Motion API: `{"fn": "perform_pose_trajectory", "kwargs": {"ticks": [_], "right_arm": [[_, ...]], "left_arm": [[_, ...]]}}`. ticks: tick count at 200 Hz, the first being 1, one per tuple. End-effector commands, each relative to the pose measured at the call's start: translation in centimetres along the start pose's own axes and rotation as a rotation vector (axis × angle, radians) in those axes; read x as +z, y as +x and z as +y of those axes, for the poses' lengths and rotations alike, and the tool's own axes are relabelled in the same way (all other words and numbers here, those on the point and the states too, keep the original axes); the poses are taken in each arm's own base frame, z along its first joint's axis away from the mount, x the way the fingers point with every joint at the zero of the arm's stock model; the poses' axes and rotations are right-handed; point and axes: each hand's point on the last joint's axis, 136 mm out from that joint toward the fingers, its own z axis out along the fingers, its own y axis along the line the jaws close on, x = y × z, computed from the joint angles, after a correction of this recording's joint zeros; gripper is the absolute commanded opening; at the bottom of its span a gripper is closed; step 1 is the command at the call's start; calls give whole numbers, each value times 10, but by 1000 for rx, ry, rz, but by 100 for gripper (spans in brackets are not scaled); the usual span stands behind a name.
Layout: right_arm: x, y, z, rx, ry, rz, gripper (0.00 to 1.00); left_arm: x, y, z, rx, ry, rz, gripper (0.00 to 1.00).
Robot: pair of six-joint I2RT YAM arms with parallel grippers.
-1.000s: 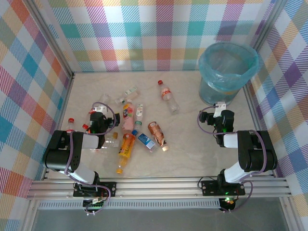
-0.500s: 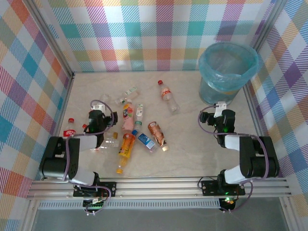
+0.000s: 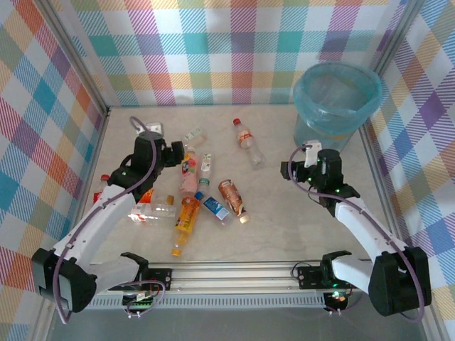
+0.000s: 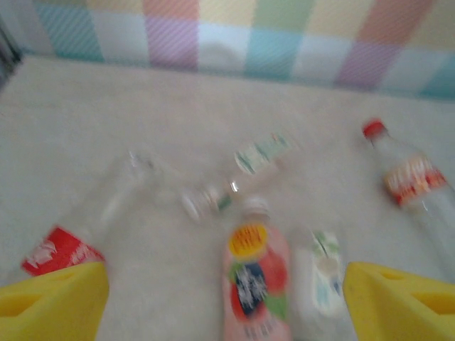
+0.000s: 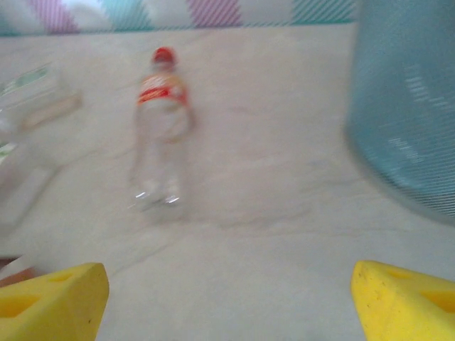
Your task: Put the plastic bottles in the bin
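**Visibility.** Both wrist views are blurred: bottle outlines are soft and no print resolves. In the top view the left arm [image 3: 106,206] covers part of the bottles near the table's [image 3: 284,234] left edge. In the left wrist view a red-labelled bottle [image 4: 57,252] is cut off behind the left fingertip. The right wrist view cuts the bin [image 5: 405,106] at its right border.

**Grippers.** Left gripper [image 3: 175,152]: jaws wide apart, nothing between them. It is positioned over the far side of the bottle group, with the pink bottle [image 4: 252,284] just ahead. Right gripper [image 3: 286,170]: jaws wide apart and empty, over bare surface between the red-capped clear bottle [image 5: 160,135] and the bin.

**Locations.** The plastic bottles [image 3: 213,206] lie on their sides, left of the table's middle. The red-capped clear bottle lies apart, nearer the far edge. The bin stands upright in the far right corner.

**Labels.** Colours are visible: pink, orange [image 3: 187,217], copper [image 3: 232,195], and red with white marks. The text is unreadable.
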Motion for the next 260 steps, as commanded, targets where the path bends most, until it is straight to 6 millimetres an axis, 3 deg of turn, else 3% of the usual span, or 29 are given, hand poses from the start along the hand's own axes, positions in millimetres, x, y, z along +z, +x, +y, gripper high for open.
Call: {"fn": "perform_pose_trajectory", "kwargs": {"ticks": [1, 24, 40, 69, 94, 141, 215, 260], "right_arm": [[-12, 14, 36, 15, -98, 101, 87], [-16, 8, 67, -21, -183, 91, 87], [-17, 3, 76, -31, -210, 83, 88], [-11, -8, 79, -26, -213, 61, 90], [-7, -16, 85, 0, -234, 72, 91], [-5, -21, 94, 34, -259, 80, 91], [-5, -16, 91, 41, -245, 91, 91], [-5, -9, 88, 41, -232, 105, 93]], "left_arm": [[-36, 78, 3, 134, -52, 366, 84], [-67, 111, -6, 173, -10, 492, 84], [-79, 142, -9, 146, 26, 598, 84], [-90, 190, -9, 82, 50, 736, 84], [-92, 217, -6, 28, 53, 796, 84], [-89, 245, -20, -17, 104, 881, 83], [-62, 266, -17, 69, 4, 898, 82], [-48, 298, -14, 70, -14, 951, 79]]}}
